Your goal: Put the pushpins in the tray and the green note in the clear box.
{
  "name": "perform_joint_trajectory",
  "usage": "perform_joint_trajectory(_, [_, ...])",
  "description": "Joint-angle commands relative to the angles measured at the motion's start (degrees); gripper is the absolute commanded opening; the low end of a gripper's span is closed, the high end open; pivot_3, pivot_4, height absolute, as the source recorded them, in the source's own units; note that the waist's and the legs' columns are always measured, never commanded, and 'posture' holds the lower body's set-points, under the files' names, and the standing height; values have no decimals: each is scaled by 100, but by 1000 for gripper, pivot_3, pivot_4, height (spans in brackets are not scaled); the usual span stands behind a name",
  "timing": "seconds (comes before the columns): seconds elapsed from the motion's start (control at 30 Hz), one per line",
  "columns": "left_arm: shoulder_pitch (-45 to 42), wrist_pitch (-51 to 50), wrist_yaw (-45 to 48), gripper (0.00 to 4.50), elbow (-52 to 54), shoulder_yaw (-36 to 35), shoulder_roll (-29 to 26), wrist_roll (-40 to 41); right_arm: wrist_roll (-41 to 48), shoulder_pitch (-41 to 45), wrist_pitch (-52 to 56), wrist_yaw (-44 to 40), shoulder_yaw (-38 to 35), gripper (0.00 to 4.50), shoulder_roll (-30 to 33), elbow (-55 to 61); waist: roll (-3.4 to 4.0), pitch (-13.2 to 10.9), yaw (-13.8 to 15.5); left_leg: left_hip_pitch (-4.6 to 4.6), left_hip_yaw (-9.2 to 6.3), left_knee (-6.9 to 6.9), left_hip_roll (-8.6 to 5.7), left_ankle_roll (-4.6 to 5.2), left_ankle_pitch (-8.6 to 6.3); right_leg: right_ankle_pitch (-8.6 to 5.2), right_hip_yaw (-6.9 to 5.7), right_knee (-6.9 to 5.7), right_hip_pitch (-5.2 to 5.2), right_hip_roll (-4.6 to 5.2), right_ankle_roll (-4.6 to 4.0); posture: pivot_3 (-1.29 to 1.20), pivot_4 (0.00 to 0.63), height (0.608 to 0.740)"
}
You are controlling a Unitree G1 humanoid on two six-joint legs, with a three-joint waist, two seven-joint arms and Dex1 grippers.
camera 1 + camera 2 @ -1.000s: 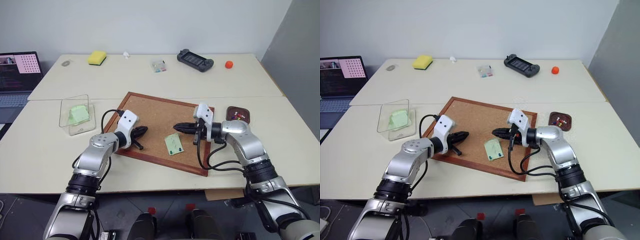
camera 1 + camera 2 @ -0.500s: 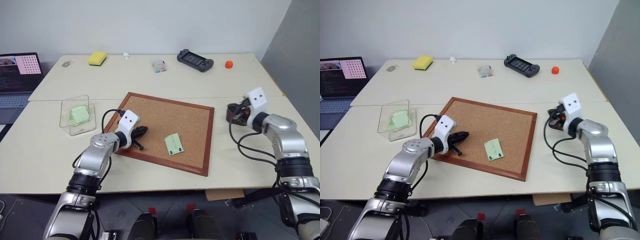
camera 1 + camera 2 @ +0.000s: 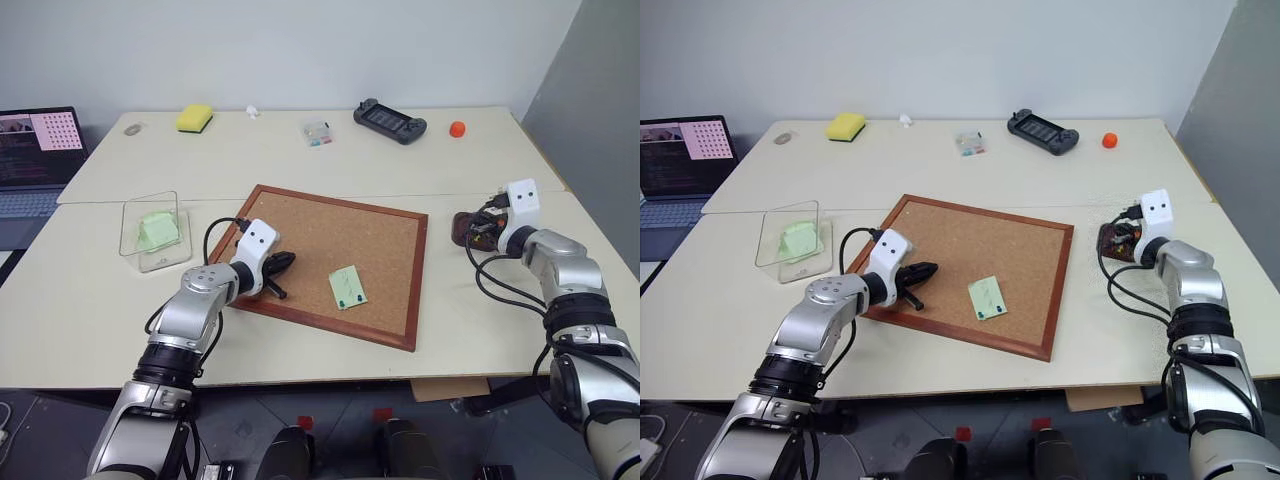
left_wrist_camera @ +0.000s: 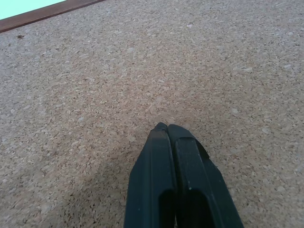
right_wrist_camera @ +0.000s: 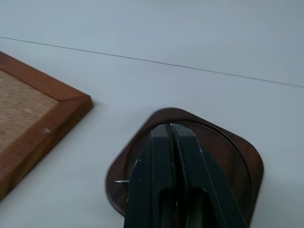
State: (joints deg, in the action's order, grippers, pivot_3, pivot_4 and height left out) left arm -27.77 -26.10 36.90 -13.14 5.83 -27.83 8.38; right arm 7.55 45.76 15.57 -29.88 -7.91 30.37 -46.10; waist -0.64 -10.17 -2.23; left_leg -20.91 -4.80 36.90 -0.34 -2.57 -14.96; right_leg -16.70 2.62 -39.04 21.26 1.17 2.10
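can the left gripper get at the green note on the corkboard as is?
Probably yes. The left gripper sits shut over the corkboard, and the green note lies flat on the same board just to its right with bare cork between them. It would have to open first, and a flat slip may be hard to pinch.

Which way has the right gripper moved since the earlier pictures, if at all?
Yes: the right gripper left the corkboard and swung right to the tray.

right tool [image 5: 171, 126] moved from corkboard [image 3: 340, 240] to tray [image 5: 237, 147]
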Motion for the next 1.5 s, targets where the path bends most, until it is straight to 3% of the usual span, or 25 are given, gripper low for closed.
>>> perform_joint_trajectory(0.03, [185, -236, -118, 0, -254, 63, -60, -229, 4, 288, -264, 28, -100, 795, 46, -172, 0, 0, -8, 0, 0, 0, 0, 0, 0, 0, 0, 0, 0, 0, 0, 0, 150, 740])
perform_joint_trajectory(0.43, [185, -172, -108, 0, -227, 96, -52, -264, 50, 340, -456, -5, -107, 3144, 47, -287, 0, 0, -20, -1, -1, -3, 0, 0, 0, 0, 0, 2, 0, -1, 1, 0, 150, 740])
perform_joint_trajectory(0.6, [161, -163, -96, 0, -245, 110, -41, -269, 163, 6, -446, -666, 31, 3144, 161, 307, 1, -1, -23, -1, 0, -3, 1, 0, 0, -1, 0, 3, 0, -1, 1, 0, 150, 740])
perform_joint_trajectory(0.8, [127, -160, -79, 0, -253, 109, -56, -253, 1129, -1398, 242, -2702, 409, 3144, 486, 3196, 4, -2, -7, -8, -11, -9, 3, 0, -1, -2, -8, 7, 0, 2, 4, 0, 150, 740])
perform_joint_trajectory(0.93, [102, -134, -64, 0, -299, 110, -68, -257, 1336, -2202, 382, -3265, 829, 3144, 685, 4661, 5, -3, -4, -8, -17, -9, 5, -1, -1, -16, -12, 8, 0, 2, 29, 0, 150, 740])
perform_joint_trajectory(1.2, [127, -155, -66, 0, -255, 96, -51, -277, 1196, -2383, 140, -3224, 1376, 3144, 199, 5039, -2, -7, -4, -2, -16, -7, 8, -2, 0, -19, -8, 12, 0, 2, 34, 0, 150, 740])
perform_joint_trajectory(1.5, [158, -175, -64, 0, -196, 87, -68, -279, 809, -2291, -525, -3351, 2038, 3144, -324, 4478, -6, -9, -3, -3, -27, -8, 8, -2, 0, -19, -8, 13, 1, 2, 34, 0, 150, 740])
